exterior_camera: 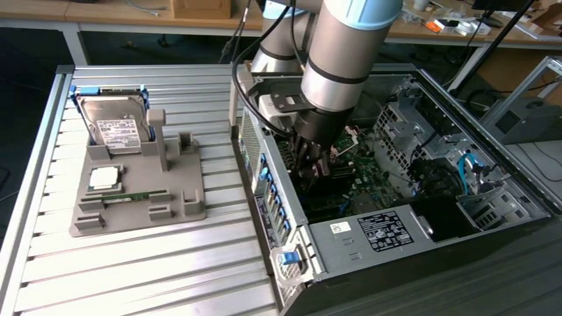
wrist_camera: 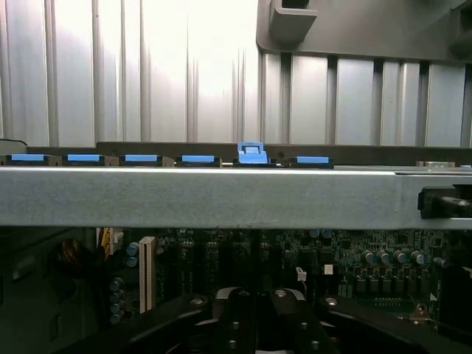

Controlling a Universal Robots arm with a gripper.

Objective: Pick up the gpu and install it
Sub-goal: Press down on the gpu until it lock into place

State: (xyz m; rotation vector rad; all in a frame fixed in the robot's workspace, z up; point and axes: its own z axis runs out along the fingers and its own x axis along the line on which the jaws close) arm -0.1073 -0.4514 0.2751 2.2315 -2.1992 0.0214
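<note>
The robot's arm (exterior_camera: 338,59) reached down into the open computer box (exterior_camera: 378,230). The gripper (exterior_camera: 314,172) was low inside the box, just above the green board (exterior_camera: 373,172) at the bottom. In the wrist view the gripper (wrist_camera: 258,313) had its two dark fingers (wrist_camera: 237,310) pushed close together, with no gap between them. I could not tell if a thin card was pinched between them, so I could not tell where the gpu was or if the gripper held it.

In front of the fingers in the wrist view was the green board (wrist_camera: 332,251) with small round parts and a long white slot (wrist_camera: 147,273). Past that ran the gray metal edge of the box (wrist_camera: 221,195), with a row of blue clips (wrist_camera: 252,153) on top.

Beside the box, on the exterior view's left, a gray holder (exterior_camera: 184,197) sat on the ribbed metal table (exterior_camera: 131,270). A silver hard drive (exterior_camera: 118,128) stood in it. A square chip (exterior_camera: 105,176) and a narrow green memory stick (exterior_camera: 131,196) lay flat on it.
</note>
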